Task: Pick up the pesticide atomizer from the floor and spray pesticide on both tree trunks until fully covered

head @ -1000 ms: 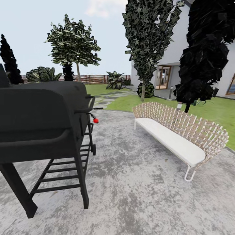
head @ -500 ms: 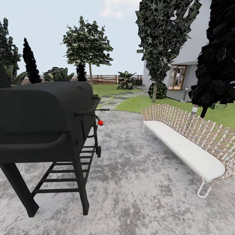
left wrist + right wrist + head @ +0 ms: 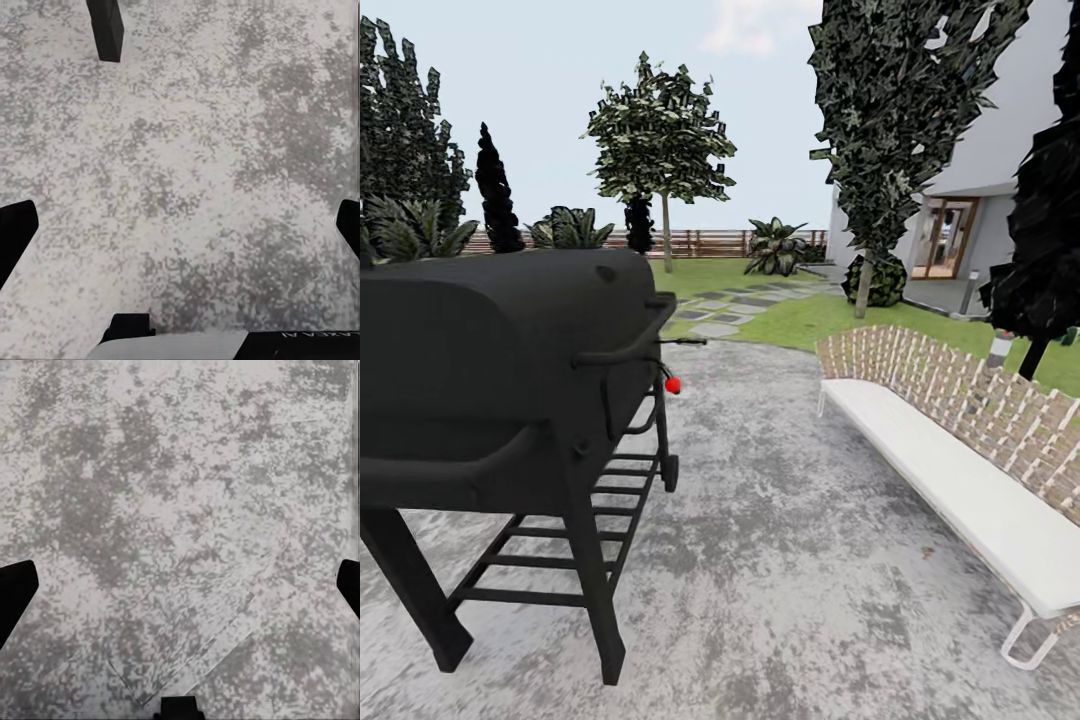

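Note:
The pesticide atomizer is out of view. Across the lawn, near the fence, stands a leafy tree [image 3: 658, 150] on a thin pale trunk [image 3: 666, 246]. A taller dark-leaved tree [image 3: 905, 100] rises by the house, its trunk [image 3: 865, 286] beside a round bush. I cannot tell whether these are the task's trees. My left gripper [image 3: 180, 232] hangs open over grey stone paving, with nothing between its fingers. My right gripper [image 3: 180, 592] is open over the same paving.
A big black grill [image 3: 500, 370] on angled legs stands close at the left; one leg [image 3: 105, 30] appears in the left wrist view. A white-cushioned wicker bench [image 3: 960, 450] runs along the right. Grey stone patio [image 3: 790, 560] lies between them. Stepping stones [image 3: 725, 305] lead to the lawn.
The head camera has turned left and moved a little forward: grill, bench and trees all slid right in the picture, and more dark trees came in at the far left.

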Robot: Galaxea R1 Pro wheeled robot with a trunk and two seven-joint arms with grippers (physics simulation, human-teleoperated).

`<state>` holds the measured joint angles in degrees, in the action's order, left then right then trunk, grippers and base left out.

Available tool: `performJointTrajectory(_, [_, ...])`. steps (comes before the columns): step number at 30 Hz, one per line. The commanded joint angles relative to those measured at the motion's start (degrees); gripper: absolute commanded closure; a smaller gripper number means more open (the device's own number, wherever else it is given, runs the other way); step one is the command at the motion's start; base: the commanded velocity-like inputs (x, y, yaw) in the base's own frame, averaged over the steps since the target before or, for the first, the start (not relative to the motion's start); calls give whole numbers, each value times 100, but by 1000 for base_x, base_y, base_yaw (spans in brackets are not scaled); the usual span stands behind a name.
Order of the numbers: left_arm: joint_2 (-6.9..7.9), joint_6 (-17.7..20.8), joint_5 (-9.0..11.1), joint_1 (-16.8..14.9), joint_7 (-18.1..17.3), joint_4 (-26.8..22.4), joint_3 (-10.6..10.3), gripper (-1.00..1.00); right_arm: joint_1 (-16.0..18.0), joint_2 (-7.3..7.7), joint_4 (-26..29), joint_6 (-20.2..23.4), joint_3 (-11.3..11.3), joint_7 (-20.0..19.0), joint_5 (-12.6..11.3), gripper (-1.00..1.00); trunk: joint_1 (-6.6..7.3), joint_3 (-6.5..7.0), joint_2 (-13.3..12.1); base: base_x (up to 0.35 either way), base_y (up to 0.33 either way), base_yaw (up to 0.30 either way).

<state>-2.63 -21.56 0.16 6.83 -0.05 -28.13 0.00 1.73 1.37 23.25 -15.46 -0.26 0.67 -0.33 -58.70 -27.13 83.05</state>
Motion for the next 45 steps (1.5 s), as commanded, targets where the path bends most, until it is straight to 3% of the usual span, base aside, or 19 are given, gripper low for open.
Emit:
performJointTrajectory(1, [0, -6, 2, 2, -1, -9, 0, -100, 3, -1, -5, -18, 0, 6, -3, -100, -3, -5, 2, 273, -240, 17])
performJointTrajectory(27, [0, -6, -25, 2, -3, -9, -15, -100, 3, -26, -13, -18, 8, -6, -2, -100, -3, -5, 2, 337, -52, -25])
performJointTrajectory(34, [0, -6, -25, 2, -3, -9, -17, -100, 3, -31, -13, -18, 8, -6, -2, -100, -3, -5, 2, 321, -147, -215])
performJointTrajectory(45, [0, -6, -25, 2, -3, -9, -17, -100, 3, -32, -13, -18, 8, -5, -2, -100, -3, -5, 2, 307, -190, -15])
